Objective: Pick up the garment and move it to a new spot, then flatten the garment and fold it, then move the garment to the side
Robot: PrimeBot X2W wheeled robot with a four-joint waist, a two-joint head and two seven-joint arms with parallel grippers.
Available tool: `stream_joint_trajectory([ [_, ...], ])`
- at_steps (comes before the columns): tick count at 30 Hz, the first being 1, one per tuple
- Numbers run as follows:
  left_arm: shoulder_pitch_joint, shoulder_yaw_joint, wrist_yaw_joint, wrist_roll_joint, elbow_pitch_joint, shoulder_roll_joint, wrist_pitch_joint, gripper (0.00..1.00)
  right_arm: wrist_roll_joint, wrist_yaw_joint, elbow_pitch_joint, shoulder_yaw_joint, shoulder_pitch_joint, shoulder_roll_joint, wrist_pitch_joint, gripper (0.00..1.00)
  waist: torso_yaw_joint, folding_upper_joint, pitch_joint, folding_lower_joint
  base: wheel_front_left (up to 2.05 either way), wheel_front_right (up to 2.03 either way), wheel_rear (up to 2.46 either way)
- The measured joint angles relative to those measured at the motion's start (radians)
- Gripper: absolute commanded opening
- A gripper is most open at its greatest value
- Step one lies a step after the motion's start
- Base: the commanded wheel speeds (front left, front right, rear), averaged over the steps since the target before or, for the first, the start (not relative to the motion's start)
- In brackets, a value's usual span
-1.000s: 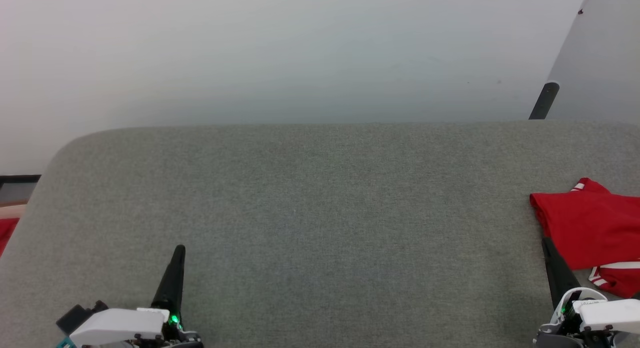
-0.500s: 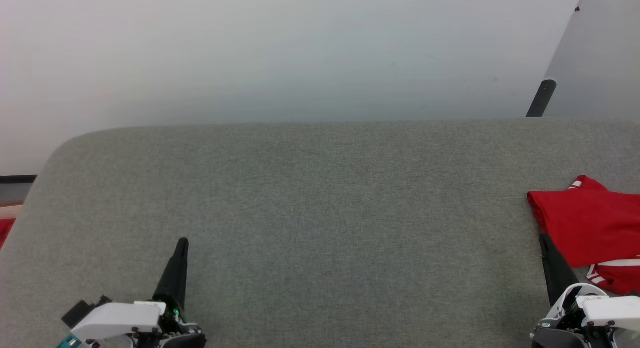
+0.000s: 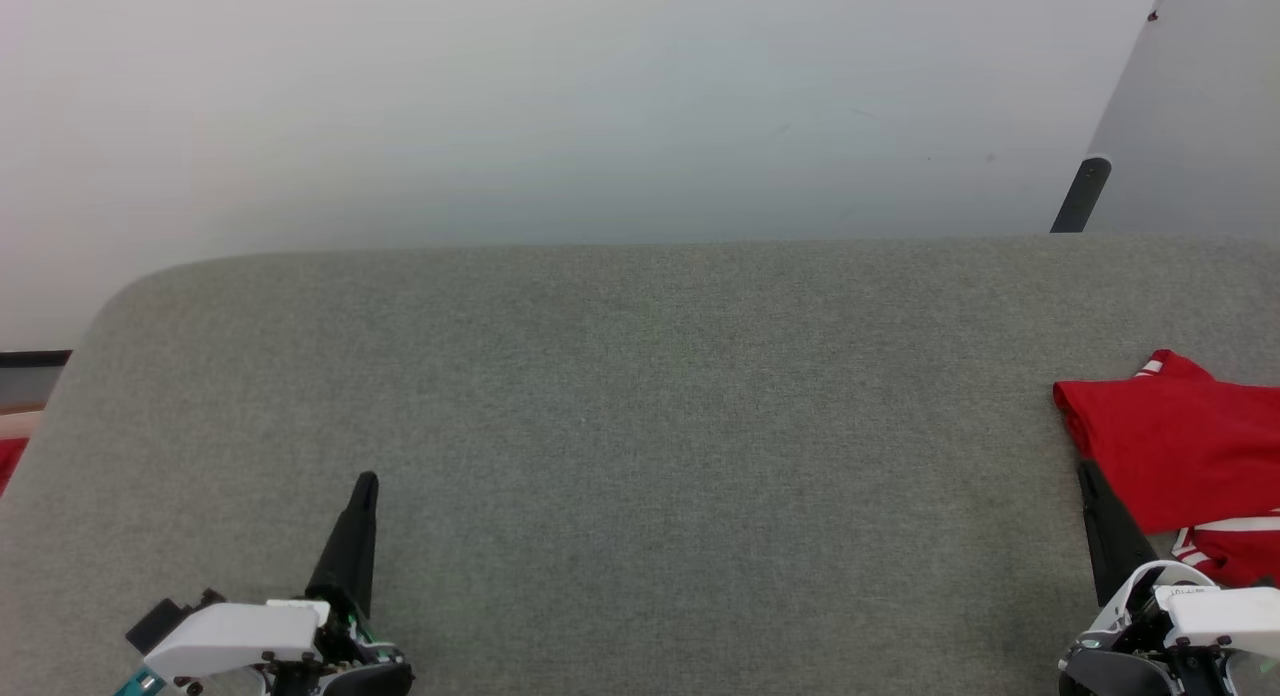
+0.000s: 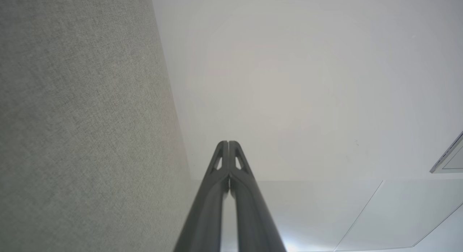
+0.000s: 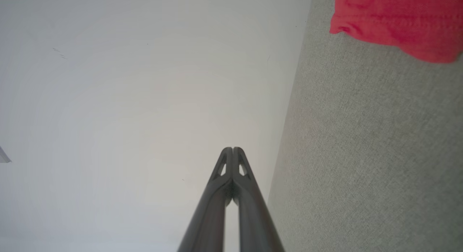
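A big grey table [image 3: 640, 396] with a soft cloth top is holding 1 thing. The red garment [image 3: 1180, 446] with white stripes is lying folded on it, far over on the right side.

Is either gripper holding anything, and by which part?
Nothing is held. The left gripper and right gripper are shut, jaws empty; the garment lies free.

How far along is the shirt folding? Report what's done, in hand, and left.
Done: the red shirt lies folded compactly at the right edge of the grey table, so folding and moving aside look finished. In hand: nothing; the left gripper and right gripper are shut and empty, the right one beside the shirt. Left: apparently nothing.
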Motion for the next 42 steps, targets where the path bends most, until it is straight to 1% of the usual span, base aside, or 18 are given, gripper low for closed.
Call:
stream_joint_trajectory([
  [42, 0.000, 0.006, 0.000, 0.002, 0.000, -0.004, 0.005, 0.00, 0.000, 0.000, 0.000, 0.000, 0.000, 0.000, 0.000, 0.00, 0.000, 0.0000, 0.000, 0.0000, 0.00, 0.00, 0.00],
])
